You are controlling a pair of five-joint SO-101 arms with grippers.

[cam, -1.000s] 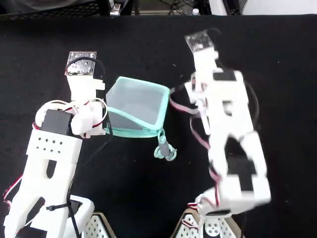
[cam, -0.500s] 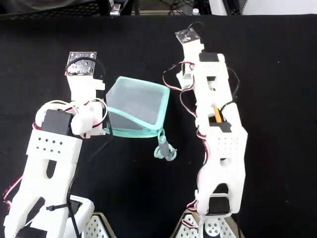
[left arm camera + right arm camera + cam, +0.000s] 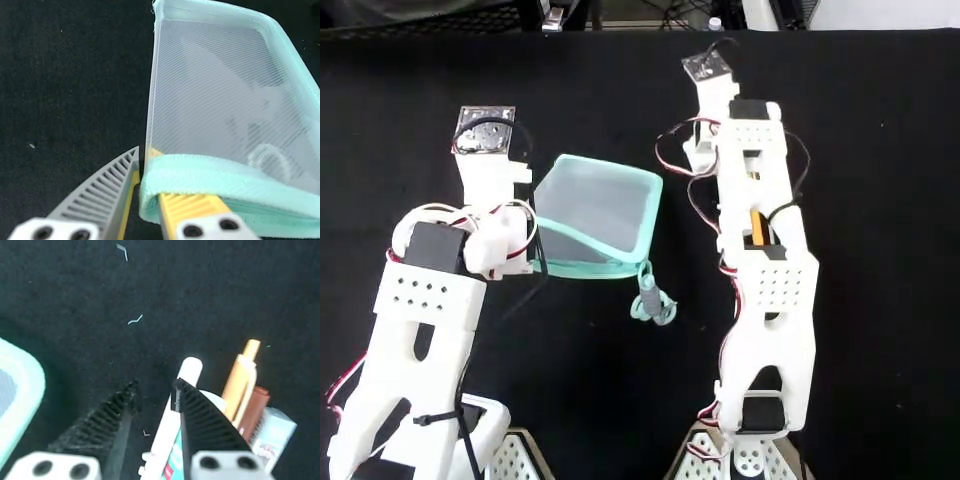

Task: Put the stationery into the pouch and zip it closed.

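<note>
The left claw (image 3: 144, 167) is pressed together on the pouch (image 3: 215, 100): a grey ribbed finger is set outside the wall and a yellow finger is tucked under the soft mint-green fabric rim. The pouch is made of clear, finely striped mesh with rounded corners, and it is seen lying on the black cloth-covered table (image 3: 880, 150) between the two arms, its zip pull (image 3: 653, 300) trailing from the near corner. The right claw (image 3: 155, 386) is spread, with its black ribbed fingers held over the cloth just beside a white pen (image 3: 185, 375). An orange pen (image 3: 242, 377), a brown piece (image 3: 255, 405) and a pale blue box (image 3: 277, 432) are bunched next to it. From above, this cluster is covered by the right arm, and the orange pen (image 3: 757, 228) is glimpsed through a gap in it.
</note>
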